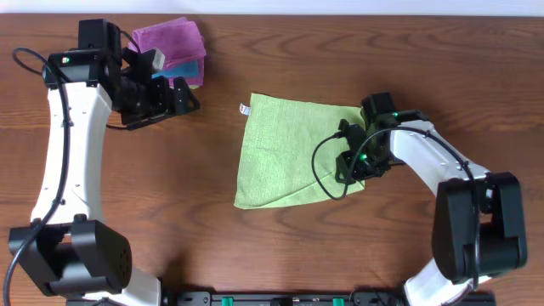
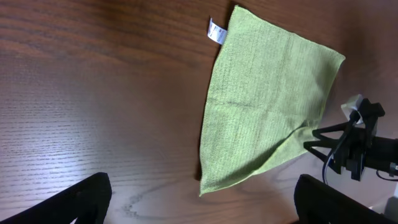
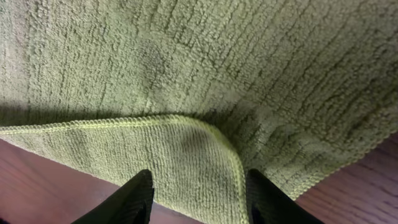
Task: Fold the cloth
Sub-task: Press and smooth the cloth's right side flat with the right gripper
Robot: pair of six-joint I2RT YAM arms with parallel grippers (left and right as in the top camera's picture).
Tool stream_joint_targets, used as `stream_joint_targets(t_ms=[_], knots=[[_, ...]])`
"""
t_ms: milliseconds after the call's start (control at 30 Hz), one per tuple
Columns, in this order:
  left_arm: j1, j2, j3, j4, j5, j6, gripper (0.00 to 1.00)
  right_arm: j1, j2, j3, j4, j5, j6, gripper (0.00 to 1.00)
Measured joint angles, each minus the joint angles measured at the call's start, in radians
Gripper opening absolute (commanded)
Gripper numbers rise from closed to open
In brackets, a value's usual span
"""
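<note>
The green cloth [image 1: 285,149] lies spread on the wooden table, with a white tag [image 1: 245,109] at its far left corner. My right gripper [image 1: 355,166] is down at the cloth's near right corner. In the right wrist view that corner of the cloth [image 3: 186,62] is doubled over into a hemmed flap, and my right gripper [image 3: 200,199] has one black finger against each side of it. My left gripper [image 1: 174,100] hangs wide open at the far left, away from the cloth. The left wrist view shows the cloth [image 2: 267,93] and the left gripper [image 2: 205,208] holding nothing.
A stack of folded cloths [image 1: 170,47], purple on top with blue beneath, sits at the far left beside the left arm. The right arm's cable [image 1: 321,170] loops over the green cloth's right edge. Bare wooden table [image 1: 170,204] surrounds the cloth.
</note>
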Motion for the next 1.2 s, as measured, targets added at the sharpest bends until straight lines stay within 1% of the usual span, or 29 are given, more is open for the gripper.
stream_joint_targets(t_ms=[67, 167, 267, 300, 333, 367, 533, 767, 867, 967, 1200], knots=[[0.000, 0.000, 0.000, 0.000, 0.000, 0.000, 0.96, 0.000, 0.002, 0.000, 0.002, 0.000, 0.000, 0.45], [0.000, 0.000, 0.000, 0.000, 0.000, 0.000, 0.95, 0.000, 0.024, 0.000, 0.003, -0.001, -0.005, 0.34], [0.000, 0.000, 0.000, 0.000, 0.000, 0.000, 0.95, 0.000, 0.036, 0.000, 0.002, 0.000, -0.005, 0.20], [0.000, 0.000, 0.000, 0.000, 0.000, 0.000, 0.95, 0.000, 0.036, -0.001, 0.002, -0.001, -0.005, 0.11], [0.000, 0.000, 0.000, 0.000, 0.000, 0.000, 0.95, 0.000, 0.036, -0.001, 0.003, -0.002, -0.008, 0.04], [0.000, 0.000, 0.000, 0.000, 0.000, 0.000, 0.95, 0.000, 0.036, -0.001, 0.001, -0.002, -0.001, 0.02], [0.000, 0.000, 0.000, 0.000, 0.000, 0.000, 0.95, 0.000, 0.036, -0.001, -0.032, -0.005, 0.002, 0.01], [0.000, 0.000, 0.000, 0.000, 0.000, 0.000, 0.95, 0.000, 0.014, -0.001, -0.181, -0.019, 0.013, 0.02], [0.000, 0.000, 0.000, 0.002, 0.000, 0.000, 0.95, 0.000, -0.010, -0.001, -0.210, -0.019, 0.024, 0.02], [0.000, 0.000, 0.000, 0.003, 0.000, 0.000, 0.95, 0.000, -0.018, -0.001, -0.253, -0.011, 0.052, 0.07], [0.000, 0.000, 0.000, 0.007, 0.000, 0.000, 0.95, 0.000, -0.018, -0.003, -0.370, 0.073, 0.185, 0.06]])
